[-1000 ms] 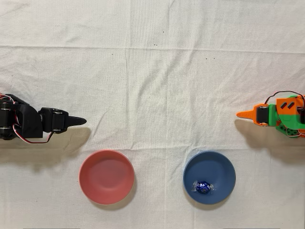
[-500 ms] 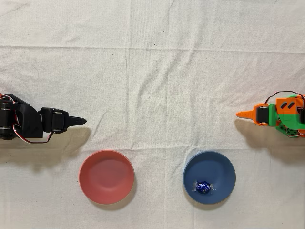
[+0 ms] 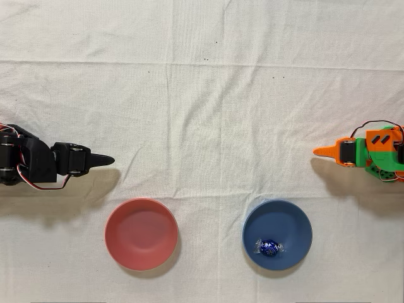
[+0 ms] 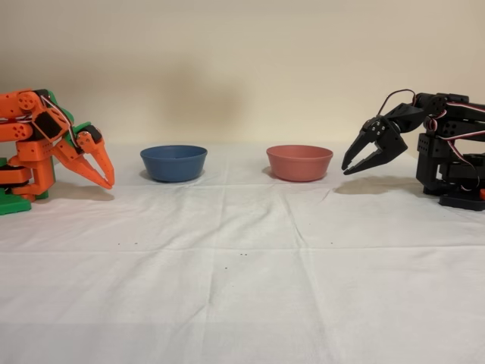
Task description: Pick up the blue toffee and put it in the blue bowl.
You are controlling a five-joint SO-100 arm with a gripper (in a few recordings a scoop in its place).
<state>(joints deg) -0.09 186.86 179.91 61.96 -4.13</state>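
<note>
The blue toffee (image 3: 269,248) lies inside the blue bowl (image 3: 291,221), a little left of and below its centre in the overhead view. In the fixed view the blue bowl (image 4: 173,163) stands left of middle and its wall hides the toffee. My orange gripper (image 3: 318,151) rests folded back at the right edge of the overhead view, above and to the right of the bowl, well apart from it. Seen from the side, the gripper (image 4: 109,180) points down at the cloth with its fingers together and nothing between them.
A pink-red bowl (image 3: 141,234) stands left of the blue one in the overhead view, with nothing in it. The idle black arm (image 3: 44,164) sits at the left edge. A wrinkled white cloth (image 3: 202,95) covers the table.
</note>
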